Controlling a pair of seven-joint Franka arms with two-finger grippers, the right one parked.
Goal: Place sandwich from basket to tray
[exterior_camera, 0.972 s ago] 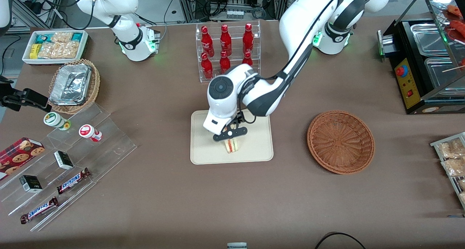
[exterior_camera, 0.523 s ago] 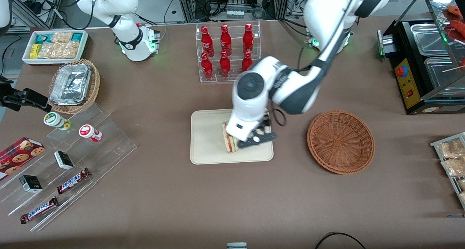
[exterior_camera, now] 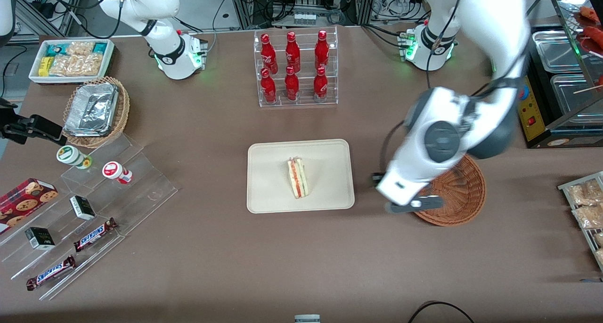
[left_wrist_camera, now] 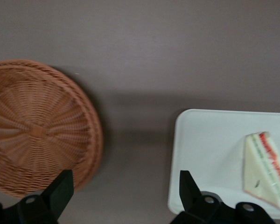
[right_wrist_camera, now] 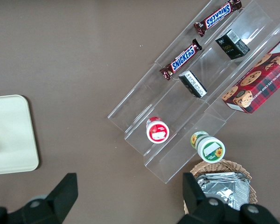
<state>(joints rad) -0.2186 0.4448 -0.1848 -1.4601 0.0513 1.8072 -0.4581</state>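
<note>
The sandwich (exterior_camera: 298,177) lies alone on the cream tray (exterior_camera: 330,172), red and green filling showing along its edge. It also shows in the left wrist view (left_wrist_camera: 266,168) on the tray (left_wrist_camera: 205,149). The reddish-brown basket (exterior_camera: 464,191) is empty and partly covered by my arm; the left wrist view shows its woven inside (left_wrist_camera: 37,126). My left gripper (exterior_camera: 395,191) hangs above the bare table between the tray and the basket. In the left wrist view the gripper (left_wrist_camera: 126,186) is open wide and holds nothing.
A clear rack of red bottles (exterior_camera: 294,66) stands farther from the camera than the tray. Acrylic steps with snacks (exterior_camera: 94,205), a tan basket of foil containers (exterior_camera: 96,111) and a white snack bin (exterior_camera: 70,59) lie toward the parked arm's end. A black food warmer (exterior_camera: 556,78) stands toward the working arm's end.
My gripper moved away from the sandwich, which stays on the tray. The arm rose and swung away from the tray toward the basket.
</note>
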